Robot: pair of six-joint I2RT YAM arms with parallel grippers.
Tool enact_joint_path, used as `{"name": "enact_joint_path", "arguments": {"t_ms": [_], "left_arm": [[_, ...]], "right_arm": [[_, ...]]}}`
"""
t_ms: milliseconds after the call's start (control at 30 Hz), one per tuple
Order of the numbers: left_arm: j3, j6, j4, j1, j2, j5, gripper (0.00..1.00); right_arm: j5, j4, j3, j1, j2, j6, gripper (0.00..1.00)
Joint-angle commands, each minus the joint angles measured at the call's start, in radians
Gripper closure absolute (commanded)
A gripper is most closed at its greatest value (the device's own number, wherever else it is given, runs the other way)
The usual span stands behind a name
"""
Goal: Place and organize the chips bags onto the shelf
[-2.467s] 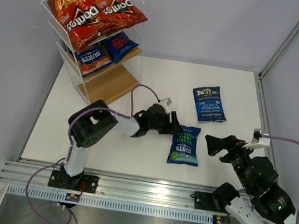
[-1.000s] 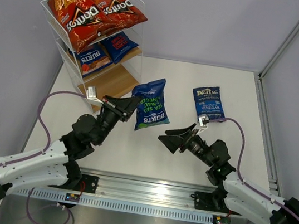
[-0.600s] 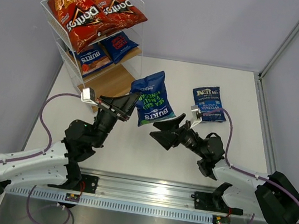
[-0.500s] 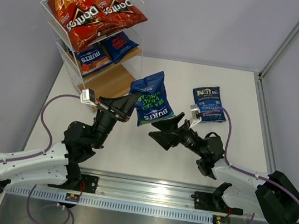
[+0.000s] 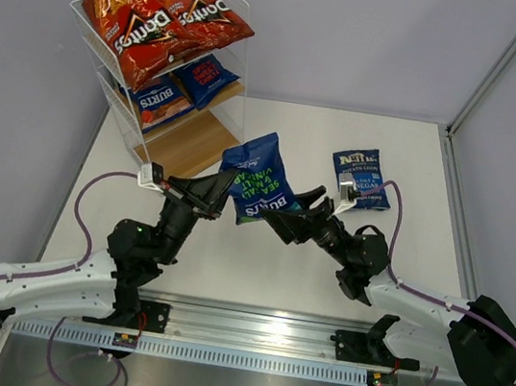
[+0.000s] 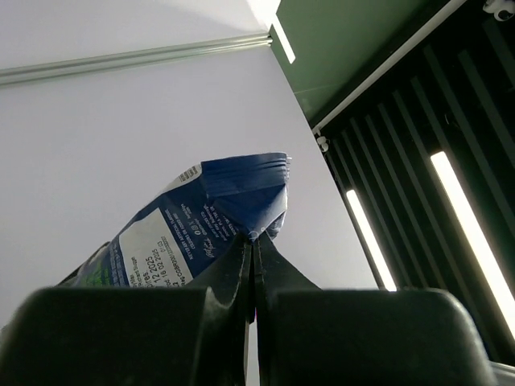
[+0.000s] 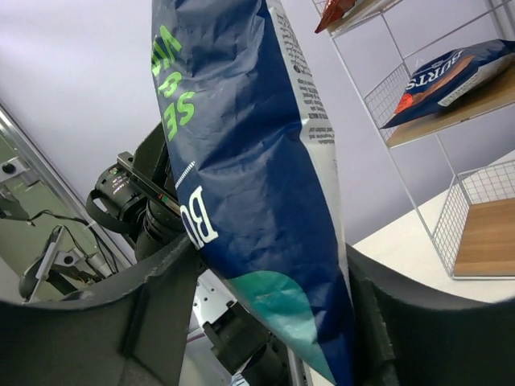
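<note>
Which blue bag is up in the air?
The green-lettered Burts bag, pinched by the left pincer. The Kettle bag lies on the table; two other Burts bags sit on the shelf.

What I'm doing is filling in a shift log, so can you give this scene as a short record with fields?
Held item: Burts bag, in the air above the table
Left claw: shut on the bag's sealed edge
Right claw: jaws either side of the bag's lower end; grip unclear
Shelf top tier: two red Doritos bags
Middle tier: two dark blue bags
Bottom board: bare
On table: Kettle bag, lying flat
</note>
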Motion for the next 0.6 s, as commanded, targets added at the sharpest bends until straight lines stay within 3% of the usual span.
{"name": "enact_joint_path", "arguments": {"t_ms": [0, 233, 367, 433, 467, 567], "left_arm": [[-0.023, 0.001, 0.059, -0.006, -0.037, -0.072, 1.00], [-0.053, 0.019, -0.019, -0.009, -0.074, -0.118, 1.00], [-0.040, 0.025, -0.151, -0.010, -0.101, -0.152, 0.98], [-0.033, 0.053, -0.224, -0.010, -0.131, -0.172, 0.77], [-0.033, 0.065, -0.250, -0.010, -0.141, -0.204, 0.50], [-0.004, 0.111, -0.434, -0.010, -0.195, -0.299, 0.11]], "right_arm": [[0.042, 0.183, 0.021, 0.013, 0.005, -0.024, 0.41], [0.049, 0.166, 0.021, 0.013, -0.014, -0.029, 0.62], [0.039, 0.125, 0.028, 0.013, -0.032, -0.036, 0.68], [0.051, 0.062, 0.029, 0.013, -0.057, -0.043, 0.69], [0.068, 0.028, 0.032, 0.013, -0.069, -0.053, 0.69], [0.127, -0.088, 0.033, 0.013, -0.110, -0.067, 0.73]]}}
